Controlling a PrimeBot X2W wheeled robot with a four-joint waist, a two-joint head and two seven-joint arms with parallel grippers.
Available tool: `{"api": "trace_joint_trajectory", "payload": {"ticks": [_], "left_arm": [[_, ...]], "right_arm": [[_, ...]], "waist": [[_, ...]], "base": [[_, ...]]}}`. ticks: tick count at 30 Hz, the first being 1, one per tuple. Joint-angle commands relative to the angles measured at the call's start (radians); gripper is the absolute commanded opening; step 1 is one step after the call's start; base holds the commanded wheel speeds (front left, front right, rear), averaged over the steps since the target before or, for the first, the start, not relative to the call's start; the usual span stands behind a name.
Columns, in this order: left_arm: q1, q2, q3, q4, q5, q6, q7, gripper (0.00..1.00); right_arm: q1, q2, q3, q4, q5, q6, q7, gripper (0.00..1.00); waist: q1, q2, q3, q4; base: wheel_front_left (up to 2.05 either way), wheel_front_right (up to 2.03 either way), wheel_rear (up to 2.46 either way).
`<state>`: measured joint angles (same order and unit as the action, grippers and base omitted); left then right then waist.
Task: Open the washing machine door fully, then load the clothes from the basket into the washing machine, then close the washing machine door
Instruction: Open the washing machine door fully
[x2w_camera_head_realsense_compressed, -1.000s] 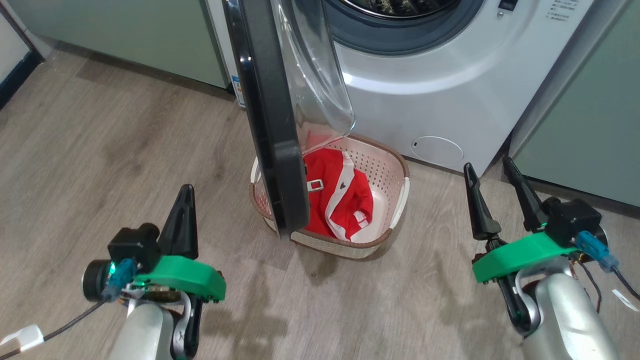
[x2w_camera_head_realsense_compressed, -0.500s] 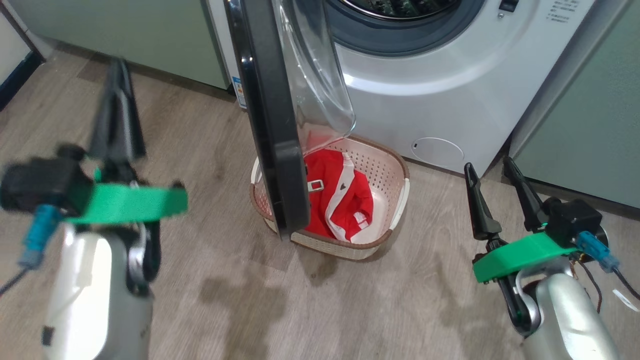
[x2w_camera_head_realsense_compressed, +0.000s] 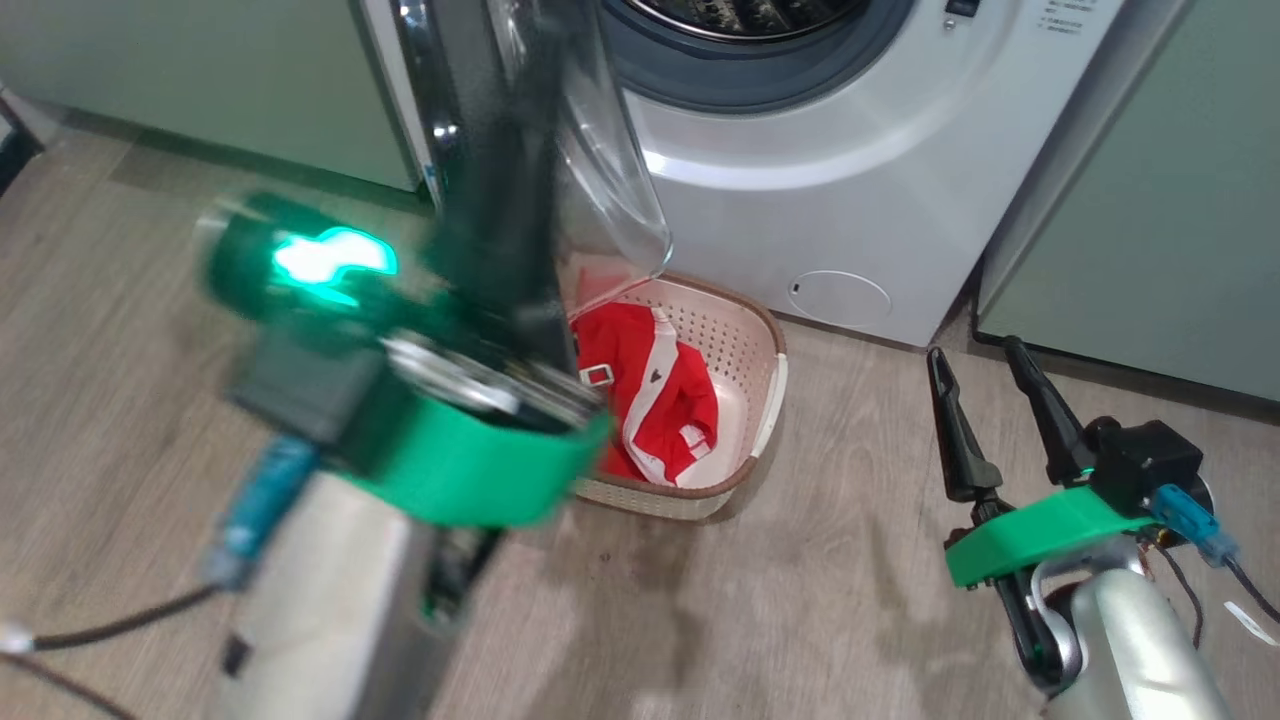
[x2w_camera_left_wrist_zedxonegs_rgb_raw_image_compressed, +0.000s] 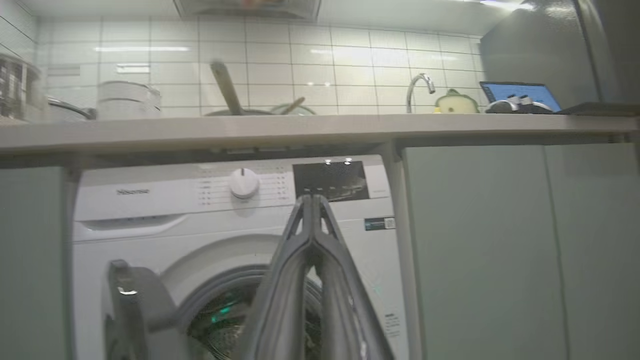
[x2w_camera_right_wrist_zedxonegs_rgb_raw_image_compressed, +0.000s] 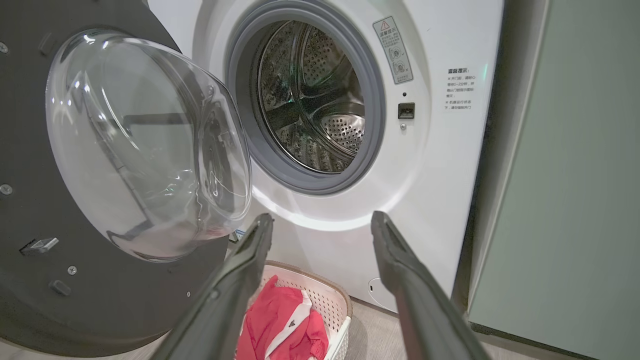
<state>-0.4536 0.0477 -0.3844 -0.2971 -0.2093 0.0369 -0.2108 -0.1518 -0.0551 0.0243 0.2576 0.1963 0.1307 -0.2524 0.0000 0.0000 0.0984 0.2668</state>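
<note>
Right tool (x2w_camera_head_realsense_compressed: 973, 352): low at the right, over the floor (x2w_camera_head_realsense_compressed: 800, 600). Fingers spread wide with nothing between them. It sits to the right of the basket (x2w_camera_head_realsense_compressed: 770, 345) and apart from it. In the right wrist view its fingers point at the washer (x2w_camera_head_realsense_compressed: 820, 200), just below the drum opening.

Left tool (x2w_camera_left_wrist_zedxonegs_rgb_raw_image_compressed: 311, 200): raised and heavily blurred in the head view. Fingers pressed together, tips meeting, nothing held. In the head view its dark fingers overlap the door (x2w_camera_right_wrist_zedxonegs_rgb_raw_image_compressed: 100, 290); I cannot tell whether they touch it. In the left wrist view the tips line up with the dark display on the washer's panel.

Basket: on the floor, just in front of the washer and below the opening. The clothes (x2w_camera_head_realsense_compressed: 640, 390), red with white stripes, lie bunched in its left half. The right part of the base is bare.

Door: open, hinged at the washer's left, edge-on to the head camera. Its lower edge hangs over the basket's left side. The glass bowl (x2w_camera_right_wrist_zedxonegs_rgb_raw_image_compressed: 150, 145) faces right, towards the opening.

Washer: grey gasket (x2w_camera_right_wrist_zedxonegs_rgb_raw_image_compressed: 372, 120) and steel drum (x2w_camera_right_wrist_zedxonegs_rgb_raw_image_compressed: 315, 110) exposed; no fabric seen inside. Round flap (x2w_camera_head_realsense_compressed: 840, 298) low on the front.

Behind: pale green cabinets (x2w_camera_head_realsense_compressed: 1150, 200) on both sides, a worktop (x2w_camera_left_wrist_zedxonegs_rgb_raw_image_compressed: 300, 125) above and a tiled wall at the back.
</note>
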Motion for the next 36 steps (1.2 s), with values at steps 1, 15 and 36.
{"api": "trace_joint_trajectory", "payload": {"ticks": [1,15,36], "left_arm": [[-0.019,0.006,-0.018,-0.031,-0.021,-0.005,0.022,0.0],[0.12,0.003,-0.339,0.098,-0.173,-0.011,0.136,0.0],[0.184,0.08,-0.226,0.24,-0.21,0.082,0.144,0.0]], "right_arm": [[-0.023,0.005,0.025,-0.038,0.006,0.0,-0.009,1.0],[-0.027,0.005,0.01,-0.041,0.007,0.0,-0.009,1.0],[-0.027,0.005,0.006,-0.03,0.019,0.0,-0.009,1.0]], "waist": [[0.0,0.0,0.002,-0.008],[0.0,0.0,0.034,-0.003],[0.0,0.0,0.034,0.0]], "base": [[0.0,0.0,0.0],[0.0,0.0,0.0],[0.0,0.0,0.0]]}}
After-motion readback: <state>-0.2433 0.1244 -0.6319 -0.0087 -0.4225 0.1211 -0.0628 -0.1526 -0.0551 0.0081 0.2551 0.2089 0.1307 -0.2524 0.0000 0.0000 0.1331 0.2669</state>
